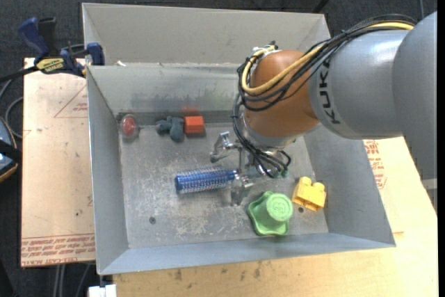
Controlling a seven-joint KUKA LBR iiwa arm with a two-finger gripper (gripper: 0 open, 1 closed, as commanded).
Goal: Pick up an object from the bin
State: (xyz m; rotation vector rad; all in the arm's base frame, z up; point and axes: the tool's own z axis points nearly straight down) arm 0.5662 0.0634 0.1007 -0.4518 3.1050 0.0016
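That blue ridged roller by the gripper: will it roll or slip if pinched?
The blue ridged roller lies on its side on the bin floor, so a nudge would probably roll it. Its ridges should give the gripper some bite, so slipping seems unlikely. It looks like stiff, light plastic, though that is a guess.

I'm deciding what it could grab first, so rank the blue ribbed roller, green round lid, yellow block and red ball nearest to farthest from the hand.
1. Blue ribbed roller, mid-bin, its right end at the hand.
2. Green round lid, below and right of the hand in the view.
3. Yellow block, lower right.
4. Red ball, upper left.
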